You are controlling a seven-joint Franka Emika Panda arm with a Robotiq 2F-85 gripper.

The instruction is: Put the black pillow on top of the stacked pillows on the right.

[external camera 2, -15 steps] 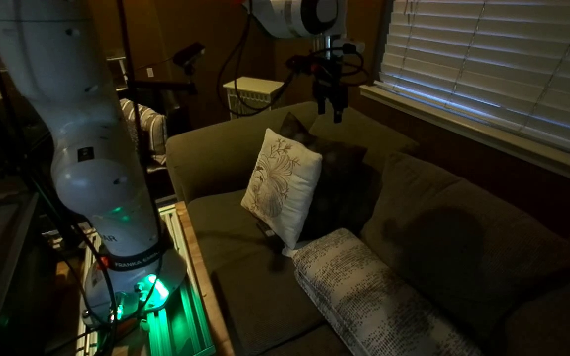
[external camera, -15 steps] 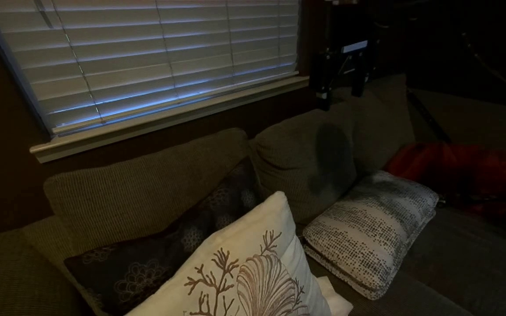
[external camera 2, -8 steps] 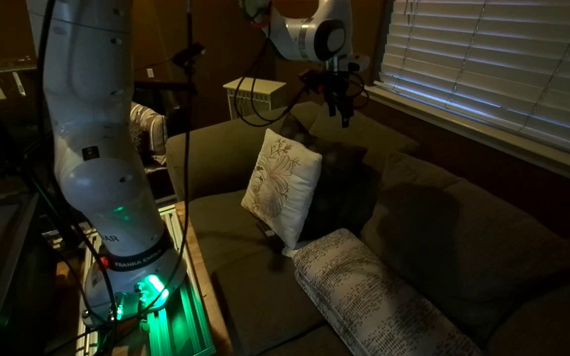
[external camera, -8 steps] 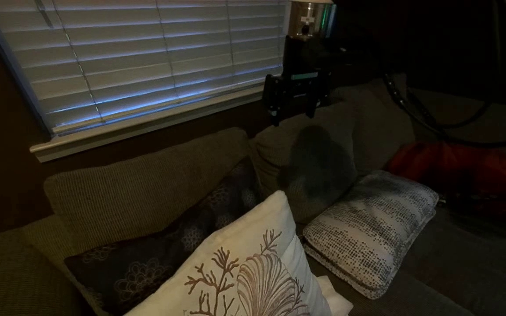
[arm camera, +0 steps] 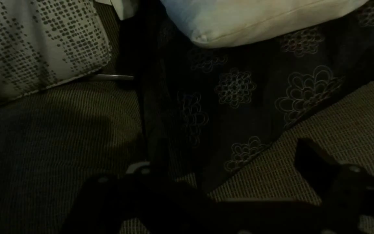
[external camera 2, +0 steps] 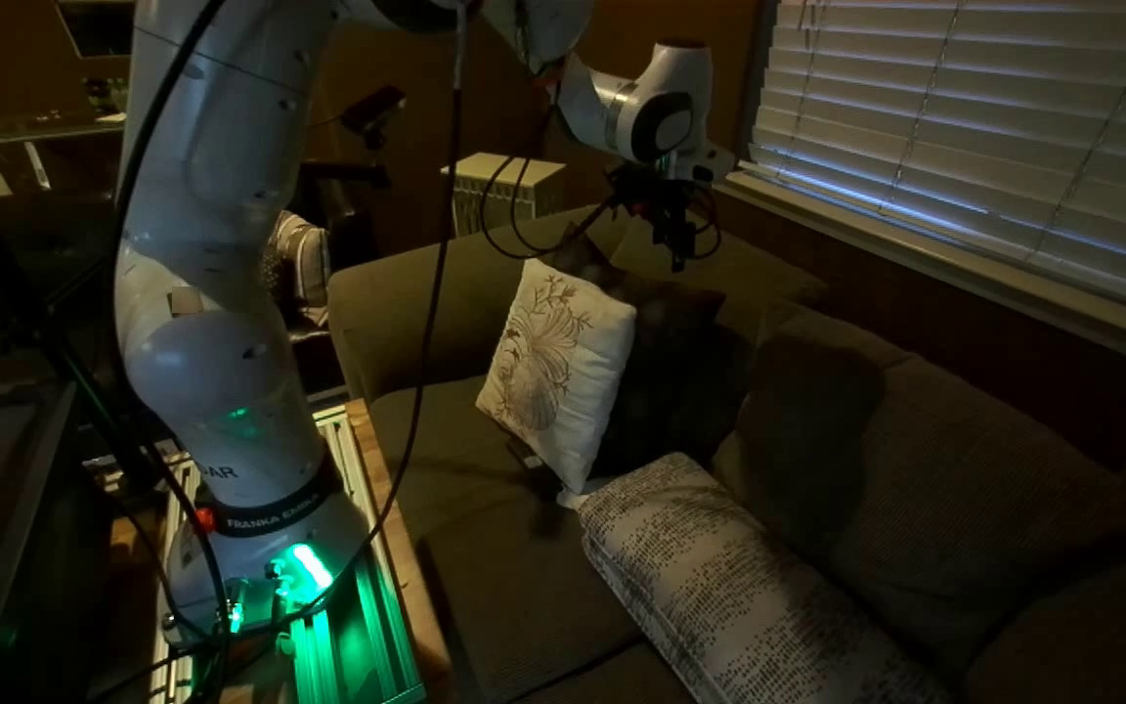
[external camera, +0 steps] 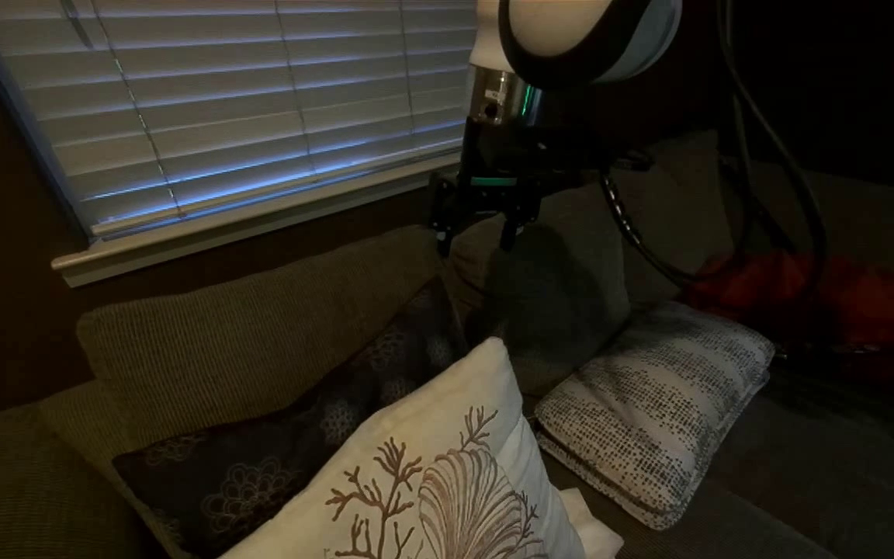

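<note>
The black pillow (external camera: 253,473) with pale flower outlines leans against the sofa back, partly hidden by a white cushion; it also shows in an exterior view (external camera 2: 666,391) as a dark shape. On the right, the stacked pillows (external camera: 649,411), pale with dark dots, lie flat on the seat. My gripper (external camera: 476,245) hangs above the sofa near the black pillow's upper corner, pointing down, with nothing held. In the wrist view the open gripper (arm camera: 232,143) has that pillow's corner in the gap between its fingers, but below them; how far below I cannot tell.
The white cushion (external camera 2: 558,362) with coral and shell embroidery stands in front of the black pillow. Olive back cushions (external camera: 276,349) line the wall. Above them runs a windowsill (external camera: 299,213) under blinds. A red cloth (external camera: 804,299) lies beyond the stack. A loose cable (external camera 2: 426,362) hangs off the arm.
My gripper has come down and across toward the black pillow's upper corner, leftward in an exterior view, its shadow moving along the back cushion. It has stayed open. The pillows have not moved.
</note>
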